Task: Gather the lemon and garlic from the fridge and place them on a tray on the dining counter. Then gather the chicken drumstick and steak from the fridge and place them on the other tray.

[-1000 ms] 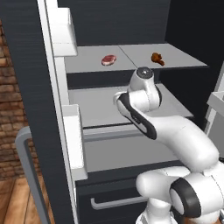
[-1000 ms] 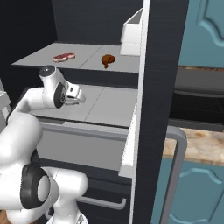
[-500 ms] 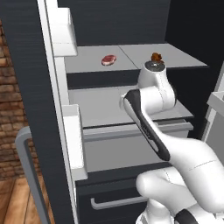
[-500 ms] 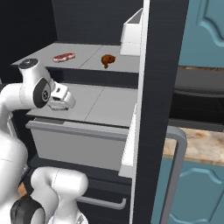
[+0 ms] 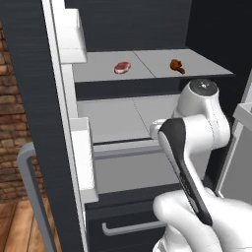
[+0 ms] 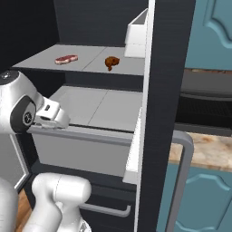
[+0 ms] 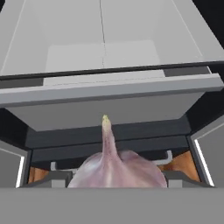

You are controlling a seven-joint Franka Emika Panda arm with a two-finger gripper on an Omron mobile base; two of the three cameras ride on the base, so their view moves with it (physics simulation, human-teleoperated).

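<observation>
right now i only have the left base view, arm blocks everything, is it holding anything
Observer: yes, the hand view shows the garlic sitting between the gripper tips, stem pointing up.
Operator: ok and where's the hand relative to the fridge
Observer: in the right base view the hand sits at the front left corner of the fridge's drawer, out in front of the lower shelf.
Operator: what's the hand camera looking at behind the garlic
Observer: the pale drawer front, with the bare lower shelf above it.
Operator: meat still in there?
Observer: the steak and the chicken drumstick both lie on the upper shelf, apart from each other.
</observation>
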